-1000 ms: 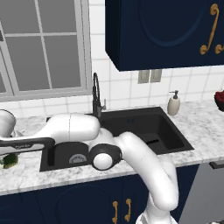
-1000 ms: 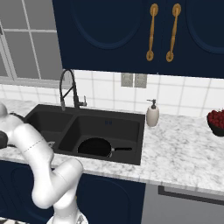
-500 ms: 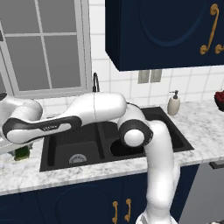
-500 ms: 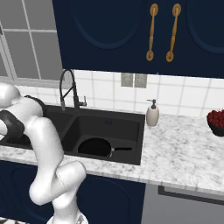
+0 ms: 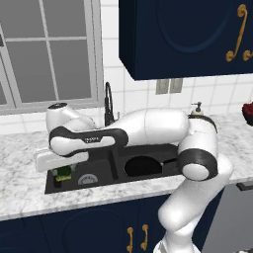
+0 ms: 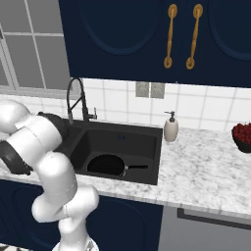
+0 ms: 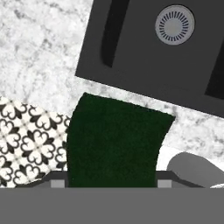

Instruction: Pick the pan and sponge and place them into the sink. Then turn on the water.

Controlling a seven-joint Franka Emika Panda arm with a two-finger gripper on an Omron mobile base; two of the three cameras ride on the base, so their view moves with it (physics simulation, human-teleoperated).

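Sponge (image 7: 113,142) sat clamped in the gripper (image 5: 63,174), dark green face filling the space between the fingertips in the hand view; jaws closed on it about a sponge-width apart. In the left base view it showed green over yellow, hanging above the left basin of the sink (image 5: 101,168), near the sink's left front corner. Hand view put it over the counter (image 7: 39,52) edge, just beside the sink rim, with the left basin's silver drain (image 7: 174,24) well apart from it.

Pan (image 6: 108,165) lay flat in the right basin, handle pointing toward the sink's right wall. Faucet (image 6: 77,99) stood at the sink's back edge, no water visible. Soap dispenser (image 6: 170,129) was on the counter just beside the sink's right rear corner; bowl of red fruit (image 6: 242,137) near the counter's far right edge.
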